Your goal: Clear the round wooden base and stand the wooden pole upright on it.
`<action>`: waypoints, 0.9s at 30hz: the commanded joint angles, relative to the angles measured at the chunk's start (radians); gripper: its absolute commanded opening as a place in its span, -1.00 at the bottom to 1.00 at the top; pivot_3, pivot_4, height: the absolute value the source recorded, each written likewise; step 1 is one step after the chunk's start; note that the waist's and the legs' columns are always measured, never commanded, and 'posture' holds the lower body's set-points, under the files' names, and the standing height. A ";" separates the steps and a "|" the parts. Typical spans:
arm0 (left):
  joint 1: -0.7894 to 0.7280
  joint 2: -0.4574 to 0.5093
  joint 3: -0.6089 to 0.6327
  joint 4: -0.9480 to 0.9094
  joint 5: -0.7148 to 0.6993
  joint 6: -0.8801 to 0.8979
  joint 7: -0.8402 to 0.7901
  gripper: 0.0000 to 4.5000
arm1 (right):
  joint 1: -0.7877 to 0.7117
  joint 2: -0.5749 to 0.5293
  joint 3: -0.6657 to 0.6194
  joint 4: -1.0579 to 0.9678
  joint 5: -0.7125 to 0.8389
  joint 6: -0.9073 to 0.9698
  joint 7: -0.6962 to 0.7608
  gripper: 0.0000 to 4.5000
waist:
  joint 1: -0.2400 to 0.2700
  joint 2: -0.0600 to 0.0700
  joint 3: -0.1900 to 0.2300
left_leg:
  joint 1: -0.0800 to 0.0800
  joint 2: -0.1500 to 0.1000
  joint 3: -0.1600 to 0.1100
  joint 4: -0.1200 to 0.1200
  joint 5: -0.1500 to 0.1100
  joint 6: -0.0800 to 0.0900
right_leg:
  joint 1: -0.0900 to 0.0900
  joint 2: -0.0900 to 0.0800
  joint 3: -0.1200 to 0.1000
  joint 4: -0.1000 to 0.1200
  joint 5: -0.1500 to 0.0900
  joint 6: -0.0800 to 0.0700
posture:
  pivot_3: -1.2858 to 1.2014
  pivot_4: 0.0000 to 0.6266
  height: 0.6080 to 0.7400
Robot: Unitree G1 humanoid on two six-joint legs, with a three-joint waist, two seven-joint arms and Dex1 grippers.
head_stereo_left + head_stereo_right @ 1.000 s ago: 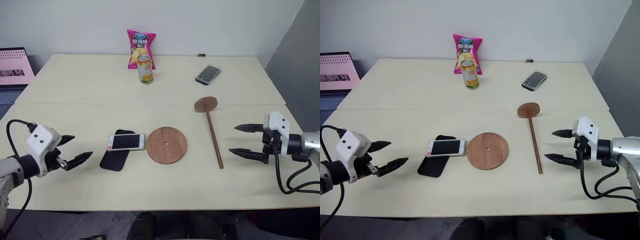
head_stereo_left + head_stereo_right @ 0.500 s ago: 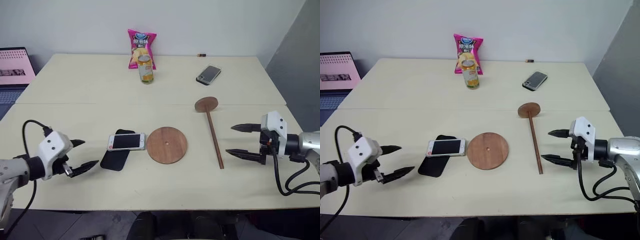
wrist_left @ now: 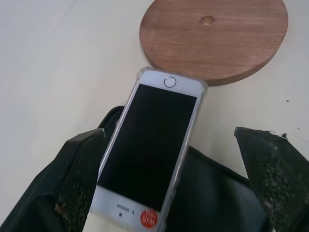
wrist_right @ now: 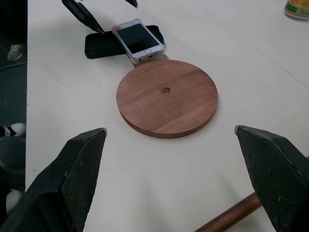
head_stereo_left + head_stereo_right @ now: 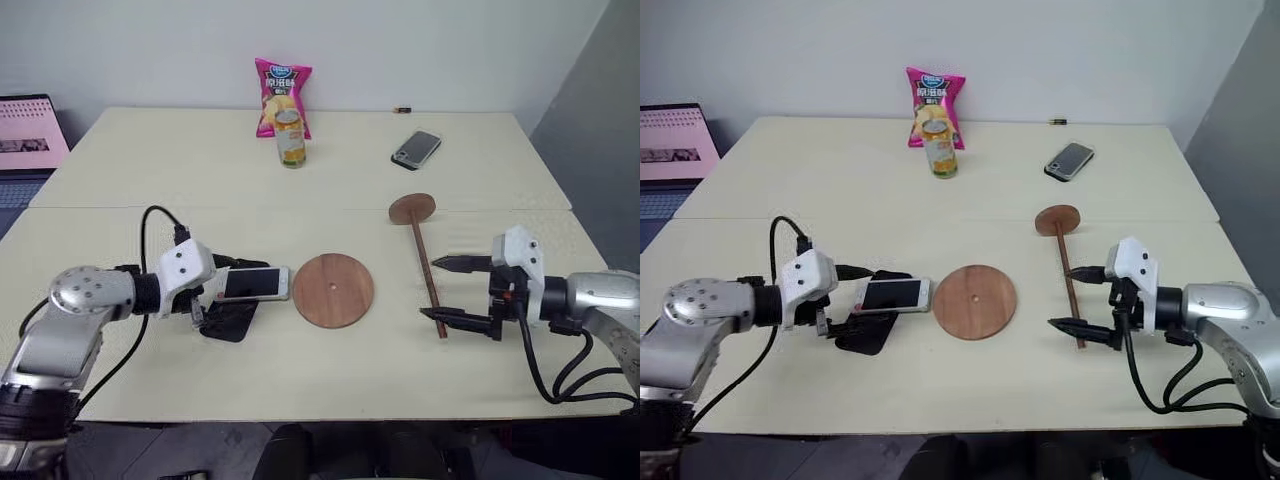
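The round wooden base lies flat mid-table, its small centre hole bare. A white phone rests on a black case, its end at the base's left rim. My left gripper is open, its fingers on either side of the phone's left end. The wooden pole lies flat to the right of the base, its disc end pointing away from me. My right gripper is open at the pole's near half, holding nothing. The pole's shaft shows between its fingers.
A pink chip bag and a can stand at the back. A dark phone lies at the back right. A pink laptop screen stands off the table's left side. A seam runs across the table.
My left gripper has swung right and now stands around the white phone's end. My right gripper has moved left up to the pole. Both stayed open.
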 commanded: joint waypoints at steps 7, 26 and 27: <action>-0.228 -0.068 -0.164 0.267 0.116 -0.162 -0.111 0.99 | -0.015 0.002 -0.003 -0.137 0.089 0.090 -0.074 1.00 | 0.000 0.000 0.000 | 0.000 0.000 0.000 0.001 0.000 0.000 | 0.000 0.000 0.000 0.000 0.000 0.000 | 0.03 -0.52 1.00; -0.364 -0.147 -0.285 0.473 0.287 -0.264 -0.135 0.78 | -0.013 -0.009 -0.006 -0.195 0.132 0.105 -0.085 1.00 | 0.001 -0.001 0.000 | 0.000 -0.001 -0.001 0.002 0.000 0.000 | 0.001 0.000 0.000 0.001 0.000 0.000 | 0.03 -0.52 1.00; -0.365 -0.148 -0.286 0.474 0.288 -0.264 -0.138 0.68 | -0.015 -0.009 -0.005 -0.194 0.132 0.105 -0.085 1.00 | 0.001 -0.001 0.000 | 0.000 -0.001 -0.001 0.002 0.000 0.000 | 0.001 0.000 0.000 0.001 0.000 0.000 | 0.03 -0.52 1.00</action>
